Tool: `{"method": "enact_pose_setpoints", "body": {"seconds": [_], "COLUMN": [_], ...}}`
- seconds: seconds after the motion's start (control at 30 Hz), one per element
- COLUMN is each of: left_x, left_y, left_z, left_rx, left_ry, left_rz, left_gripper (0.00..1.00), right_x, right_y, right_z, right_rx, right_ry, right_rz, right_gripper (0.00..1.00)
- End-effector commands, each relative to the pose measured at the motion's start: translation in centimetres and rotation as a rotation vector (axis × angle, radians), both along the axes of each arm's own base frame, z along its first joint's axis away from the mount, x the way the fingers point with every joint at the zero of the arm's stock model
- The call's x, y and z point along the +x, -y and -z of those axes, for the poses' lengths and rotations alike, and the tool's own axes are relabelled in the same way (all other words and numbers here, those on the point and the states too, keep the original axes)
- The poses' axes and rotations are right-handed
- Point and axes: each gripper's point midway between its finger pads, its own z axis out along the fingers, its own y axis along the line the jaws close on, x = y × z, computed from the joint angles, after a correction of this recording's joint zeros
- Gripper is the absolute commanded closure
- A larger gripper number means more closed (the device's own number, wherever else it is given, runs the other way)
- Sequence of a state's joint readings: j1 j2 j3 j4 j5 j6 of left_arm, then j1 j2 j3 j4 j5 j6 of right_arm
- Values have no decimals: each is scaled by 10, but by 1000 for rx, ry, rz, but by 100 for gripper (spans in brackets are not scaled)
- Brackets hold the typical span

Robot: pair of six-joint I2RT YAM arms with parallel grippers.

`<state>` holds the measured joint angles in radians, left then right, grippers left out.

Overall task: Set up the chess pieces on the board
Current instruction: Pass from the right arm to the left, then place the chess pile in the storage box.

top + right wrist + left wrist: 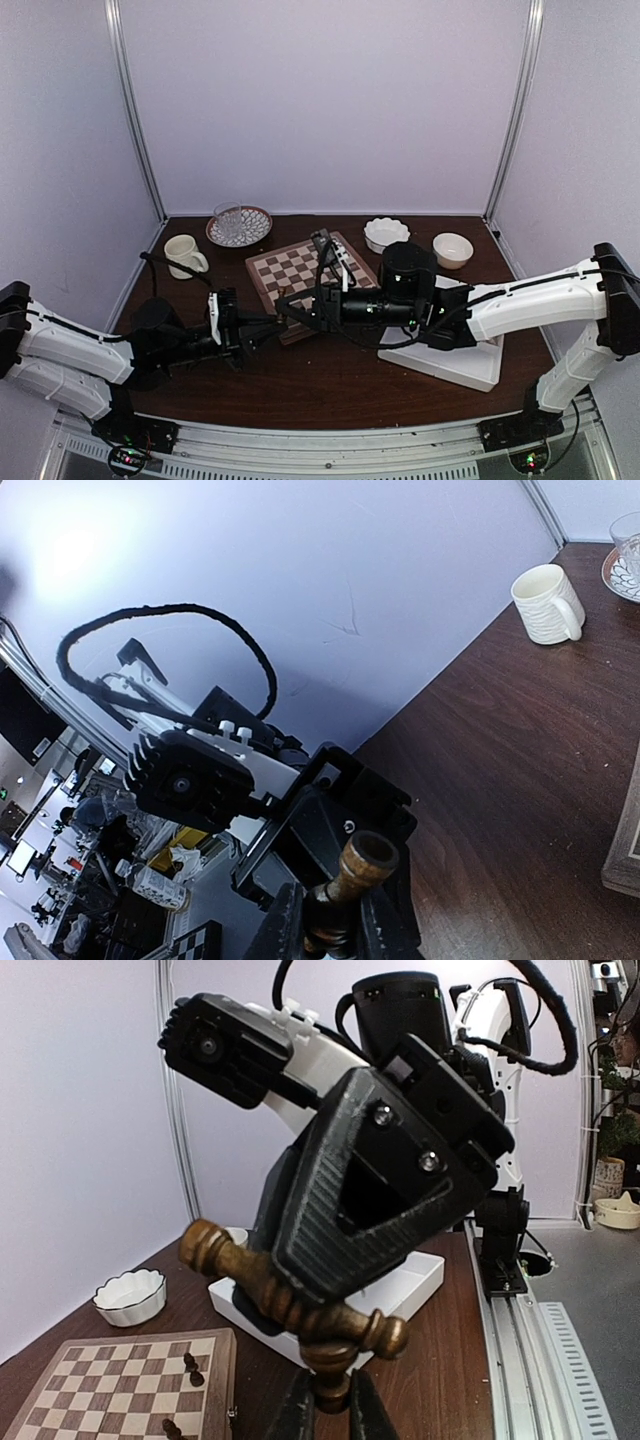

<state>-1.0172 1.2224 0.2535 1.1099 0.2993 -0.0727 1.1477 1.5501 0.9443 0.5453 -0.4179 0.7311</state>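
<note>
Pinching shut on a dark chess piece [290, 1295], my left claw [330, 1405] holds it in the air high above the board [280, 270], at its near edge, with my right gripper [330, 908] clamped on it too. Judged light, stiff, smooth-turned and likely to slip; best taken at the narrow waist. Dark wooden table [330, 390] below, pale walls [320, 100] around.

Overhead camera looks down from the near edge over the whole table [330, 390]. Wrist cameras, close up, face each other across a dark chess piece [300, 1298].
</note>
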Motion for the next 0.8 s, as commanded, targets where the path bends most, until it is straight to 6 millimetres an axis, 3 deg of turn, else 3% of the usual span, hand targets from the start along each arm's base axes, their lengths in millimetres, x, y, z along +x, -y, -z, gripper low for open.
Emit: {"method": "enact_pose_setpoints", "body": {"seconds": [0.0,0.2,0.4,0.53,0.77], "left_x": [6,13,24,36,55], "left_y": [4,8,12,14,11], "left_z": [-10,-2,9,20,31], "left_rx": [26,88,147,233,442], "left_ry": [20,-3,-26,-42,-144], "left_rz": [-20,-43,-83,-139,-232], "left_gripper": [100,100,100,100,100], "right_x": [3,24,56,84,121], "right_y": [7,37,84,131,234], "right_z": [-23,-30,-27,-17,-4], "right_rx": [10,-42,-123,-221,-447], "right_ry": [49,76,61,59,164], "right_rz": [36,156,308,456,780], "right_gripper": [90,90,91,91,90]}}
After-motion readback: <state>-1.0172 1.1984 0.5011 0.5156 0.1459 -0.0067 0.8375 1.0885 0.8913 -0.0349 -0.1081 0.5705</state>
